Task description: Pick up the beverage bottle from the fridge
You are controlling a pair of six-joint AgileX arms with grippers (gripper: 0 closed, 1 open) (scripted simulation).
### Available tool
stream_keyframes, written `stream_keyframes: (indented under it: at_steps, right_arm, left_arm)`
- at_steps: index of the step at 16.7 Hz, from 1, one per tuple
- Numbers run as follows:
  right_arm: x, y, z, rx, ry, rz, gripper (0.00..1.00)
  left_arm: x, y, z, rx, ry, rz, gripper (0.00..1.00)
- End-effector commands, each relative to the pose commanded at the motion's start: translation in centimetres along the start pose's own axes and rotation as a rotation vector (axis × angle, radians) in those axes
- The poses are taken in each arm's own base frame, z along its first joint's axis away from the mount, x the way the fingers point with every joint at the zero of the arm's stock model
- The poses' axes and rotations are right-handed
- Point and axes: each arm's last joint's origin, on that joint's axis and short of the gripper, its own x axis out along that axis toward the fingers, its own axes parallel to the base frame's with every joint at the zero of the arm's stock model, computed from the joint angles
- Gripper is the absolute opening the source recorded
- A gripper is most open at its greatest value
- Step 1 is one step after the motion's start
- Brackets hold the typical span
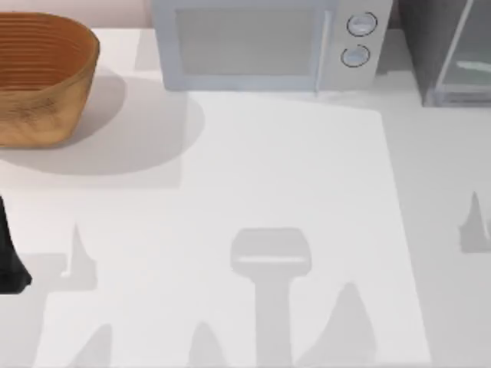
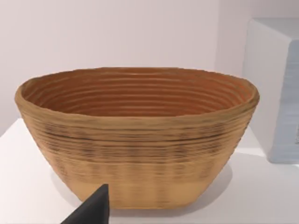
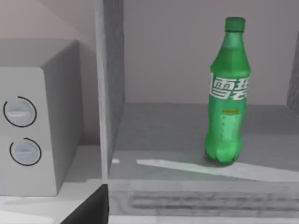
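White tabletop runs back to the fridge (image 3: 187, 126) at the far right, where the bottle (image 3: 227, 93) stands upright on its floor, beside the microwave (image 1: 261, 42). Whether the right gripper is open I cannot tell; approach level, centred on the body (not the cap). Left arm (image 1: 11, 261) waits near the basket (image 1: 38, 77).

Fridge (image 1: 449, 54) cut by top view's right edge; basket (image 1: 38, 77) by left.
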Motion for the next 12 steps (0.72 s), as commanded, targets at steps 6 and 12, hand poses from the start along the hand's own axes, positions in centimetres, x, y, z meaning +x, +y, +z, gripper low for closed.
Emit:
stream_keyframes:
  at_steps: [6, 12]
  right_arm:
    - [3.6, -3.5, -3.0, 0.022, 0.060, 0.000, 1.00]
    - [5.0, -6.5, -6.1, 0.023, 0.048, 0.002, 1.00]
  left_arm:
    - [0.0, 0.0, 0.0, 0.000, 0.000, 0.000, 1.00]
    - [0.0, 0.0, 0.0, 0.000, 0.000, 0.000, 1.00]
